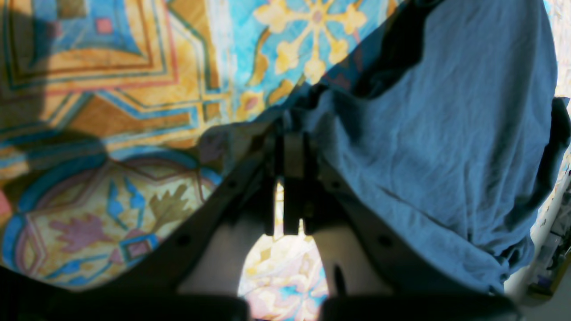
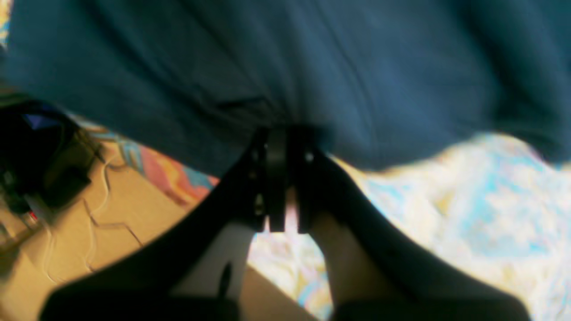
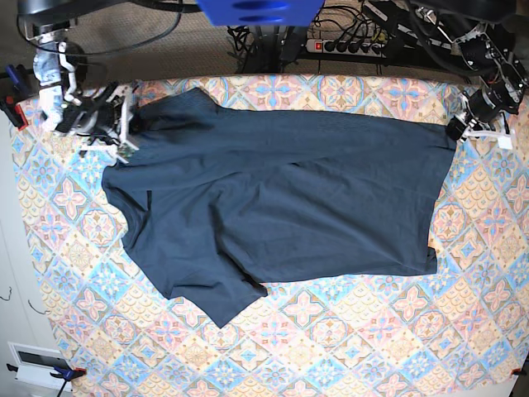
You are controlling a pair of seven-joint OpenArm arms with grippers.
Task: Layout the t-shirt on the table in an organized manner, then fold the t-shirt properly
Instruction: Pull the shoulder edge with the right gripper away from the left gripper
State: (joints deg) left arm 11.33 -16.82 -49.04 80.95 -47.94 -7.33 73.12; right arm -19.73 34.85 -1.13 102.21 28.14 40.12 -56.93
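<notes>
Your base camera looks straight down from overhead, taking in the whole table [image 3: 331, 347] and the spread t-shirt [image 3: 281, 207]. Your left wrist camera sits close behind the left gripper [image 1: 292, 147], facing along its fingers at the shirt's edge and the tiled cloth. Your right wrist camera does likewise behind the right gripper [image 2: 279, 142], blurred. All three views share the shirt and the tablecloth.

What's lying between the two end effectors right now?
In the base view, only the t-shirt spans between the left end effector and the right end effector, its top edge stretched across the table.
</notes>
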